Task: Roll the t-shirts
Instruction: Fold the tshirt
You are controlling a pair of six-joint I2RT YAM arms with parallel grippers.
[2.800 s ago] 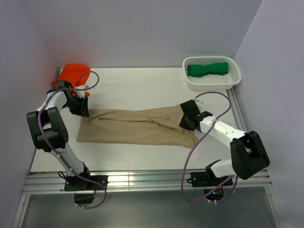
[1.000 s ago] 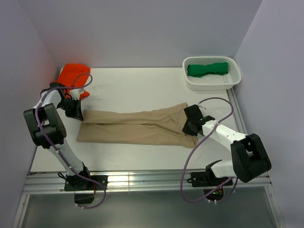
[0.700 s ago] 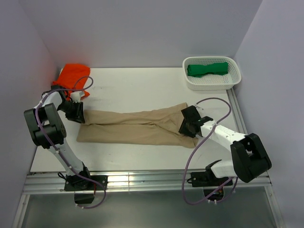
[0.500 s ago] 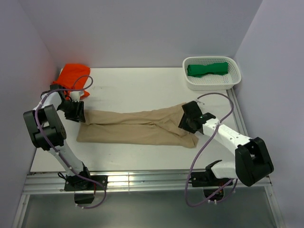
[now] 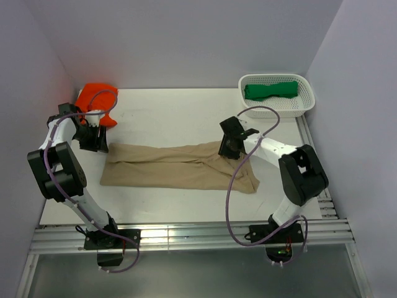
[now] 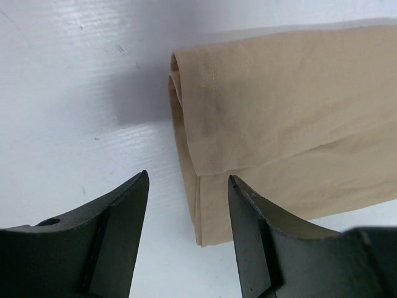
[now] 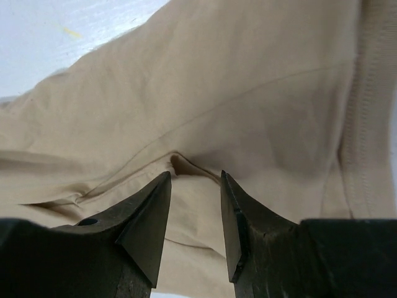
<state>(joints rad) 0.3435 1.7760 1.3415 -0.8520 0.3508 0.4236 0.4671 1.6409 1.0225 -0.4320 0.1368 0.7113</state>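
Observation:
The tan t-shirt [image 5: 173, 166] lies folded into a long band across the middle of the table. My left gripper [image 5: 93, 139] hovers just off its left end, open. In the left wrist view the shirt's folded corner [image 6: 205, 155] shows between the spread fingers of that gripper [image 6: 188, 180], which hold nothing. My right gripper [image 5: 230, 146] is over the far edge of the band's right part. It [image 7: 195, 176] is open, with a small wrinkle of tan cloth [image 7: 248, 112] just ahead of its tips.
A bright orange t-shirt [image 5: 98, 96] is bunched in the far left corner, close behind my left arm. The white perforated basket [image 5: 277, 112] at the far right holds a rolled green t-shirt [image 5: 270, 90]. Bare white table [image 5: 173, 115] lies beyond the tan shirt.
The right gripper was shut a second ago and has opened; the left was already part open and has opened wider. The left one drew back off the left end. The right one moved left and farther along the band.

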